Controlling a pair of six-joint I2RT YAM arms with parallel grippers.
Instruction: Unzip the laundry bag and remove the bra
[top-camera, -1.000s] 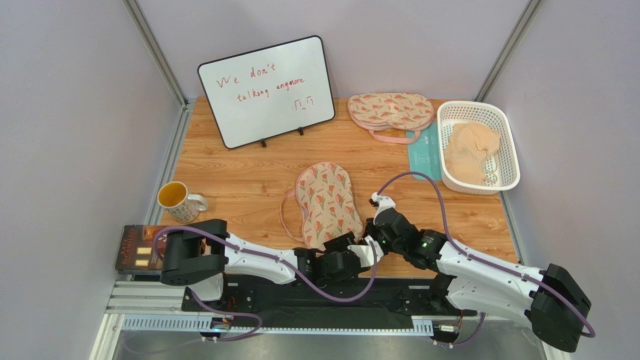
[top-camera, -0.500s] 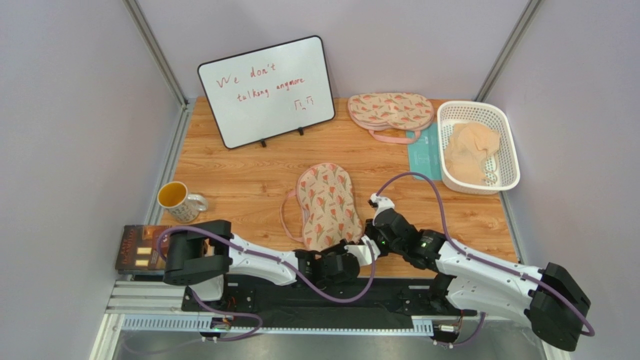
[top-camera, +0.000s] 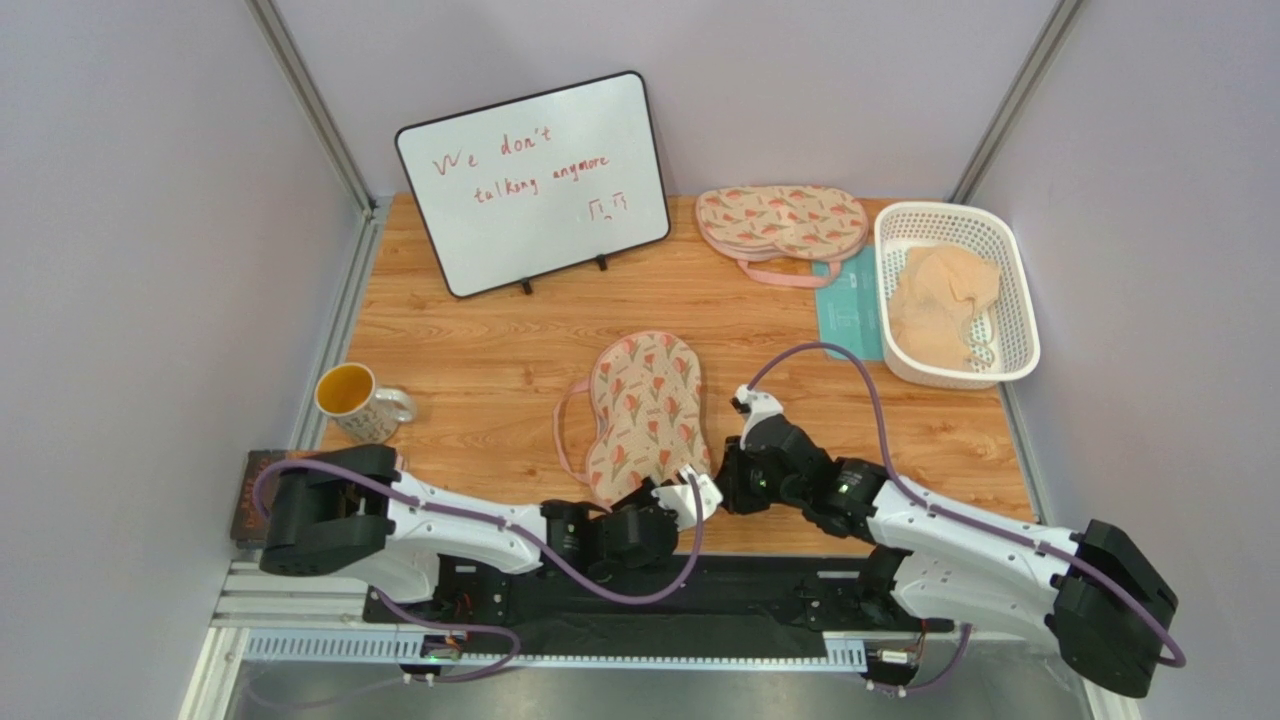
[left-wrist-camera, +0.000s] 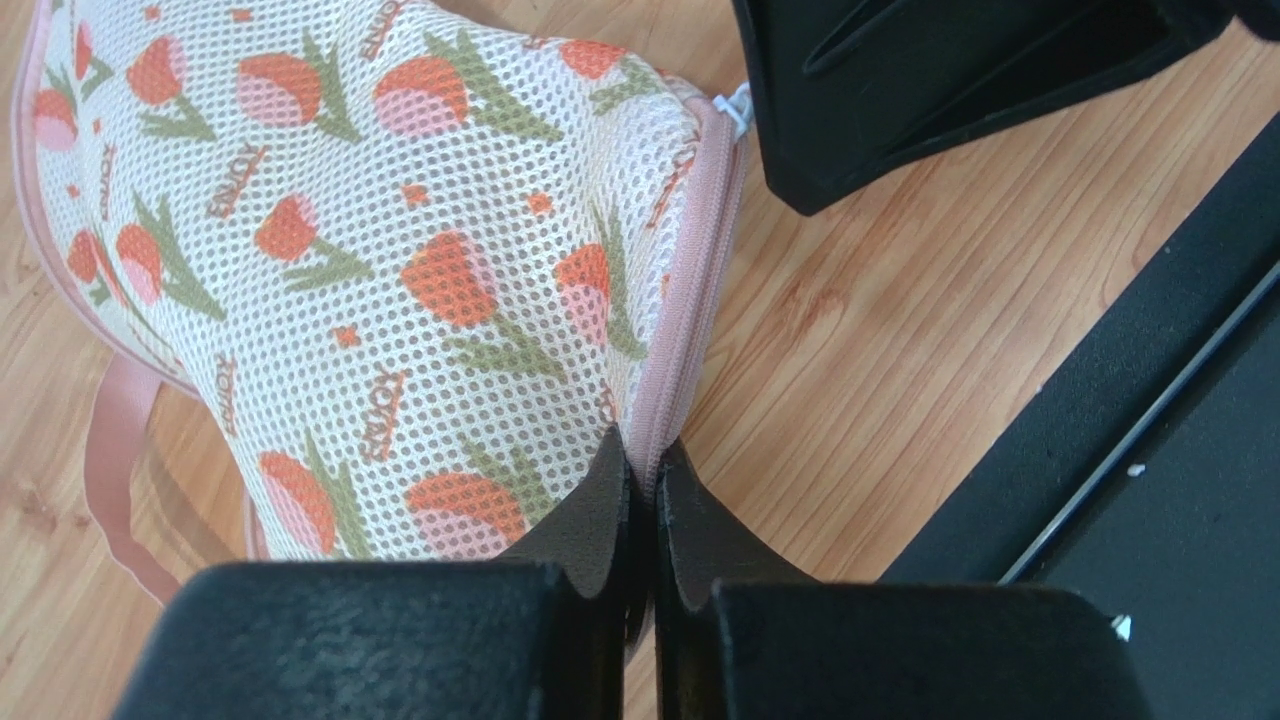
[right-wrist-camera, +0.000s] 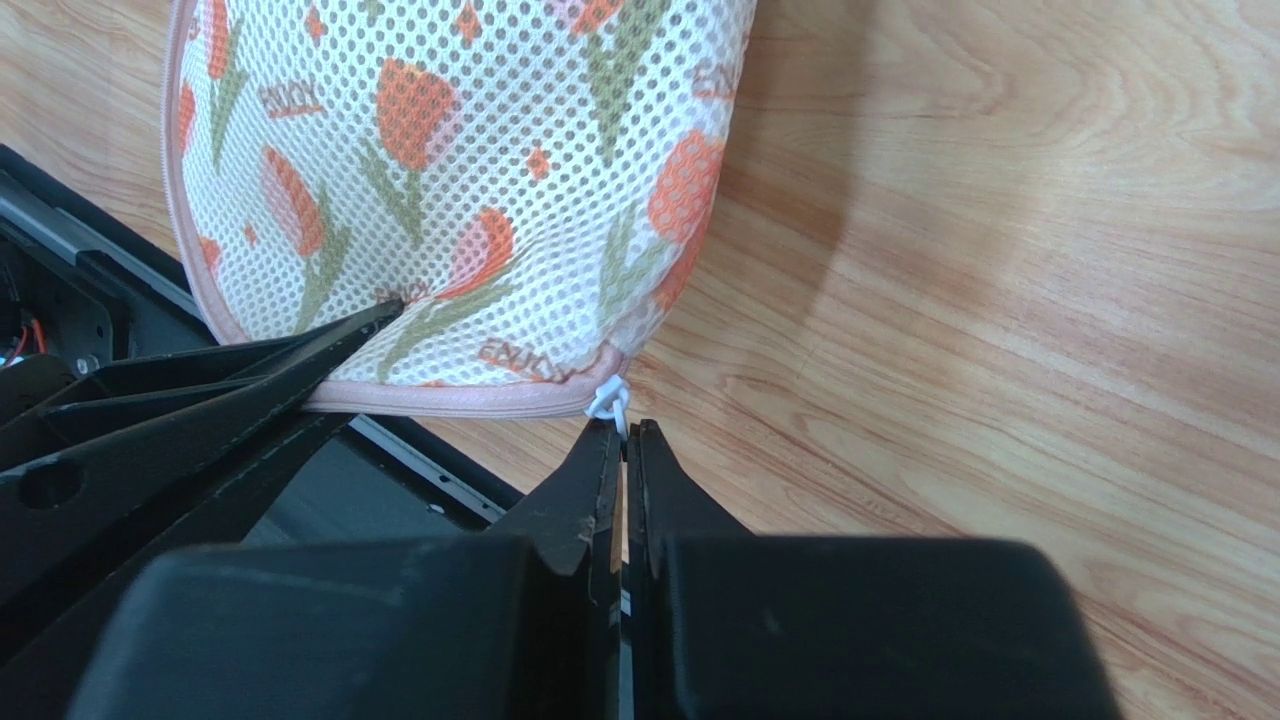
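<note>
The laundry bag (top-camera: 648, 408) lies on the wooden table just beyond the arms, a cream mesh pouch with an orange and green tulip print and pink trim. My left gripper (left-wrist-camera: 649, 458) is shut on the pink zipper edge at the bag's near end (left-wrist-camera: 376, 255). My right gripper (right-wrist-camera: 624, 428) is shut on the small white zipper pull (right-wrist-camera: 607, 401) at the corner of the bag (right-wrist-camera: 451, 180). From above, the left gripper (top-camera: 654, 495) and right gripper (top-camera: 706, 486) stand close together at that near end. The bra is hidden.
A second printed pouch (top-camera: 781, 222) lies at the back. A white basket (top-camera: 1022, 278) at the right holds a peach fabric heap (top-camera: 939, 308), with a teal card (top-camera: 849, 312) beside it. A whiteboard (top-camera: 534, 180) stands back left. A yellow mug (top-camera: 358, 398) sits at the left.
My left gripper has closed onto the bag's pink edge. My left arm has shifted a little to the left, and the bag's near end has moved left with it.
</note>
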